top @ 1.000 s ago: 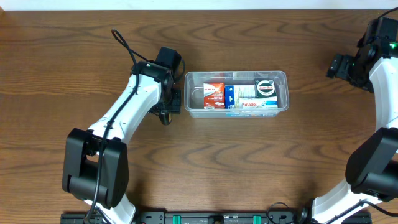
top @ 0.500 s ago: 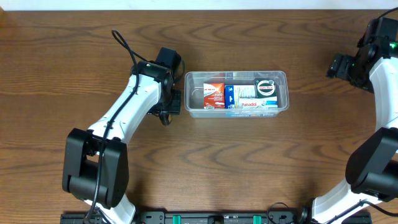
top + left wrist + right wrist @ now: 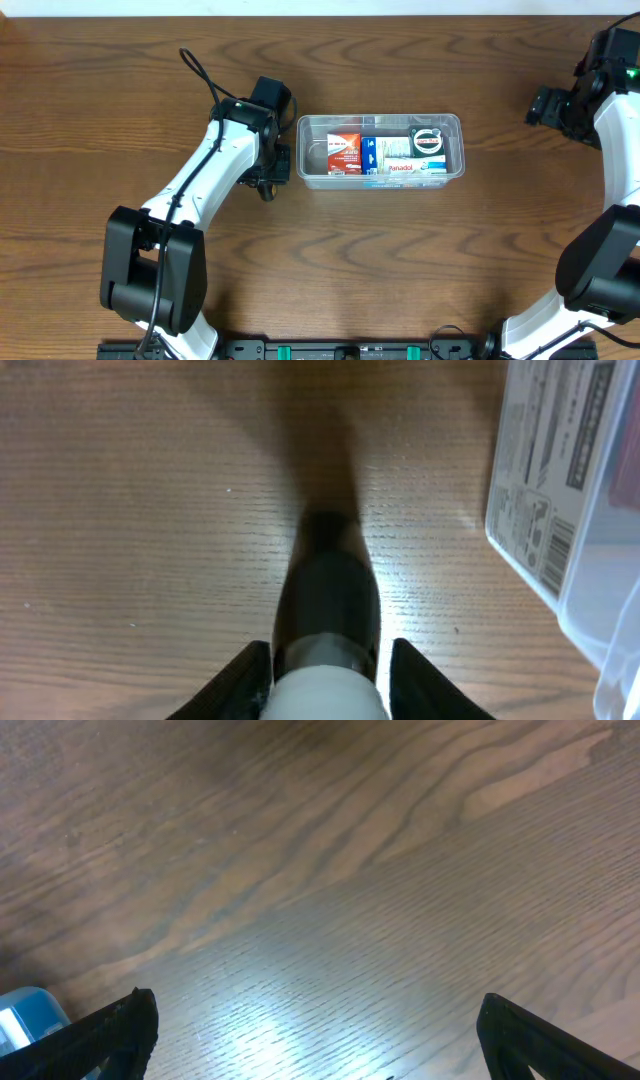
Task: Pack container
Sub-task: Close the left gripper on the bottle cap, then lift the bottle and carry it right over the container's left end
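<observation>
The container (image 3: 381, 124), a clear rimmed tub, is seen near the middle of the bench (image 3: 400, 260), lying lengthwise left to right; four things are packed inside it, close together; a red-and-white box (image 3: 344, 152) is set toward its left end, a blue box (image 3: 374, 150) just beside that, and a white box (image 3: 408, 168) along the near wall, on which "Panadol" can be read; a round black-and-white item (image 3: 428, 139) is lodged at the right end (its lettering is too small to be made out); through the tub's wall in the left wrist view a printed panel with a barcode (image 3: 545, 510) is shown, its text blurred; the left pincer (image 3: 325, 660) is held just beside the container's left end and is closing on a dark cylinder (image 3: 328, 590) with a pale band, pointed at the bench; the right pincer (image 3: 310, 1030) is parked well apart at the far right, its fingers spread wide with nothing between them.
</observation>
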You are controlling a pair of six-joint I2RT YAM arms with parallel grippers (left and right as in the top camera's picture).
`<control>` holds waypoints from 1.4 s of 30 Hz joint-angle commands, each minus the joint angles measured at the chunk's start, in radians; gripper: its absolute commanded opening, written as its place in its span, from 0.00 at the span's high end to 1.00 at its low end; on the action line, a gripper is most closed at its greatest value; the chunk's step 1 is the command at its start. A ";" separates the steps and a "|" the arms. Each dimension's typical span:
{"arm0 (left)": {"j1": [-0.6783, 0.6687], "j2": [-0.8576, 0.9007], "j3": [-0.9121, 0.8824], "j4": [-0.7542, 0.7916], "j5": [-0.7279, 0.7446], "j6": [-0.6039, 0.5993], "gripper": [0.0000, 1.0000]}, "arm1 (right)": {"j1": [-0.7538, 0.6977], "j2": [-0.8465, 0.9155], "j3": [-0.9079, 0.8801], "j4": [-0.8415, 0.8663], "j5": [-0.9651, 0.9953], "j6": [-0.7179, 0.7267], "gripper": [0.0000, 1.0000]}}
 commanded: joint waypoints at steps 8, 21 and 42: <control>0.004 0.010 -0.005 -0.006 -0.012 0.007 0.74 | -0.004 -0.016 0.011 -0.001 0.006 -0.011 0.01; 0.004 0.009 0.048 -0.021 -0.013 0.007 0.80 | -0.004 -0.016 0.011 -0.001 0.006 -0.011 0.01; 0.002 0.009 0.475 -0.172 -0.014 -0.039 0.79 | -0.004 -0.016 0.011 -0.001 0.006 -0.011 0.01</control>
